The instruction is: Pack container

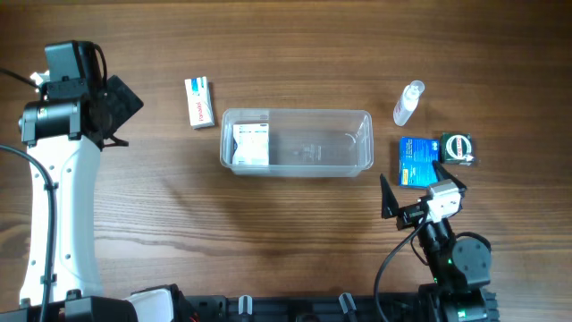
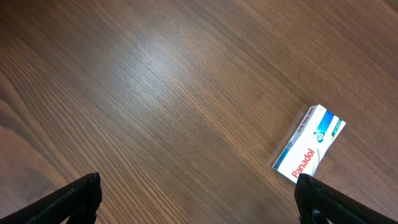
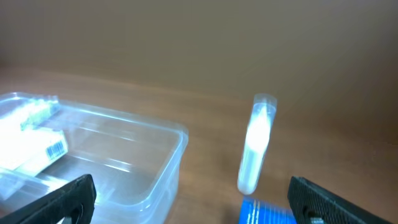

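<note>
The left gripper [image 2: 198, 190] hangs with its jaws wide apart and empty, near a red-and-white cardboard Panadol box [image 1: 199, 102]. The clear rectangular plastic container [image 1: 313, 114] sits mid-tabletop (a white carton [image 1: 251, 143] in its left end). To its right are a small clear bottle [image 1: 408, 103] and a blue box [image 1: 416, 161]; the right gripper [image 3: 191, 193] is spread and empty.

My left pincer [image 1: 123, 114] hangs spread wide at far left; my right pincer [image 1: 418, 186] gapes likewise, near right.
</note>
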